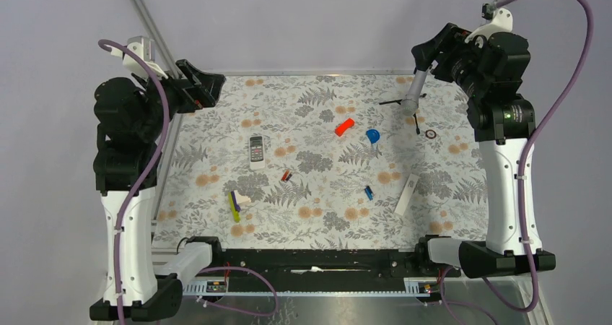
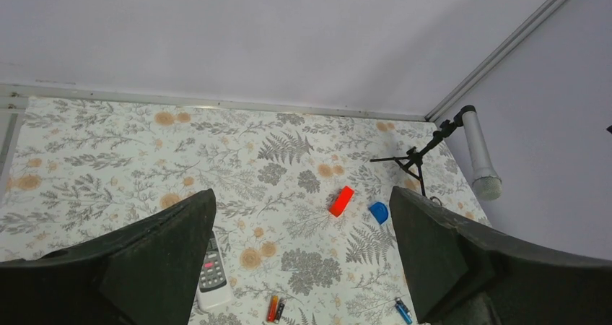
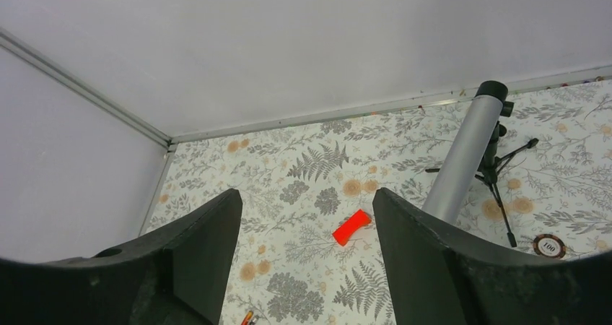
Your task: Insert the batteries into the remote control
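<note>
Two grippers gape empty: left gripper (image 1: 200,88), upper left, sits nearer the small light-grey rectangular remote control (image 1: 257,150), lying lengthwise up-down at lower right of it; then tiny red-and-black battery (image 1: 286,175), tiny blue battery (image 1: 369,192), and right gripper (image 1: 427,53) far upper right

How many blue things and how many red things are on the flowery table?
Blue: 2 (round blue cap, blue battery)
Red: 2 (orange-red cylinder, red-and-black battery)
Total: 4
</note>
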{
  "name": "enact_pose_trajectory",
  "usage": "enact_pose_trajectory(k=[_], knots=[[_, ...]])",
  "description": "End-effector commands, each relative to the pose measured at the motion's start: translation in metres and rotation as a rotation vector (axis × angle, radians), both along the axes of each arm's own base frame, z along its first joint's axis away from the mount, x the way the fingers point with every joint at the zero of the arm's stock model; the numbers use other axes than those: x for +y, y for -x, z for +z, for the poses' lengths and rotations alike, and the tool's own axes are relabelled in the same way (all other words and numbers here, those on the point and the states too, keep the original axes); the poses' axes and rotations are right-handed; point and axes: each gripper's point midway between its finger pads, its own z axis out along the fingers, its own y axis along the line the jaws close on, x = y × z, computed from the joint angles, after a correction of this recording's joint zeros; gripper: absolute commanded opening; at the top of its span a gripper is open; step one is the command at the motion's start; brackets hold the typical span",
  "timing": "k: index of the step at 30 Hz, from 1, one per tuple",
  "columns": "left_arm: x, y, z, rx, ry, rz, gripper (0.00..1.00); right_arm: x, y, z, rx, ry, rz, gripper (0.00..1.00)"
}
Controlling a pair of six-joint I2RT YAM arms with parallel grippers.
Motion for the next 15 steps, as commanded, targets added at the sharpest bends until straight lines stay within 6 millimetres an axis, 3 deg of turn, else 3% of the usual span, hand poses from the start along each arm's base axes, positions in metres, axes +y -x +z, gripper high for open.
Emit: enact_pose_trajectory(k=[1, 4, 7, 10, 15], knots=[[0.014, -0.012, -0.017, 0.017, 0.011, 0.087, 0.99, 0.009, 0.004, 0.010, -0.025, -0.037, 0.051, 0.75], [0.028, -0.031, -0.070, 0.177, 0.017, 0.180, 0.99, 0.030, 0.001, -0.003, 0.038, -0.075, 0.165, 0.74], [0.032, -0.048, -0.121, 0.342, 0.042, 0.229, 0.99, 0.065, 0.001, -0.012, 0.091, -0.179, 0.355, 0.65], [0.037, -0.060, -0.162, 0.500, 0.118, 0.312, 0.99, 0.112, 0.013, -0.015, 0.113, -0.254, 0.530, 0.61], [0.027, -0.071, -0.214, 0.666, 0.108, 0.254, 0.99, 0.190, 0.030, -0.047, 0.214, -0.229, 0.643, 0.60]])
